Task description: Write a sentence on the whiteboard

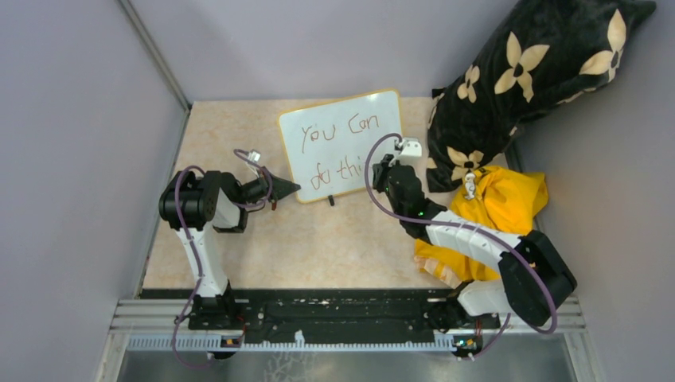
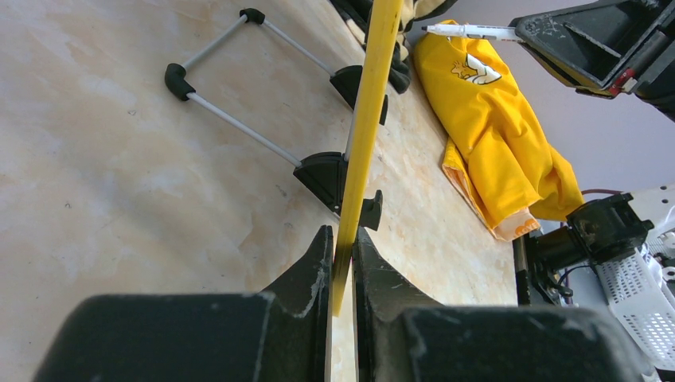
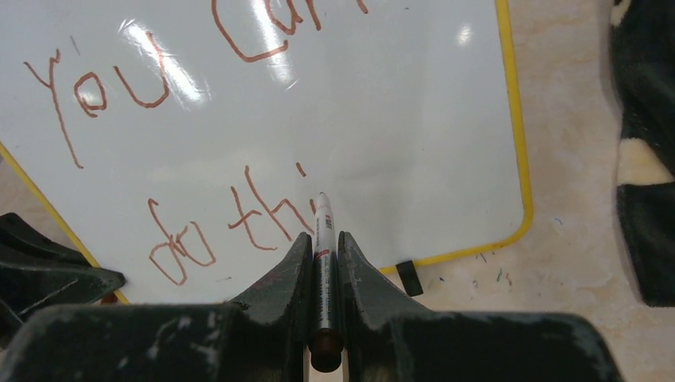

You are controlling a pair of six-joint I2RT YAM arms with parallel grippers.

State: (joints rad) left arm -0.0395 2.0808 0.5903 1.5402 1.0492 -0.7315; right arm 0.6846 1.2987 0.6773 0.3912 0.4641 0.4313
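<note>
The left tool is closed on the frame of the whiteboard, evidently bracing it on the surface against writing pressure; the right tool grips a marker pointing forward, tip at the board directly ahead, beside the unfinished sentence.

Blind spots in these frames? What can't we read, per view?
1. Top external: the right tool covers where the sentence ends.
2. Right wrist: the top edge cuts off "Can". Whether the marker tip touches the whiteboard is unclear, and its label print is too small.
3. Left wrist: the left tool clamps the whiteboard edge-on, so its writing face is hidden.
</note>
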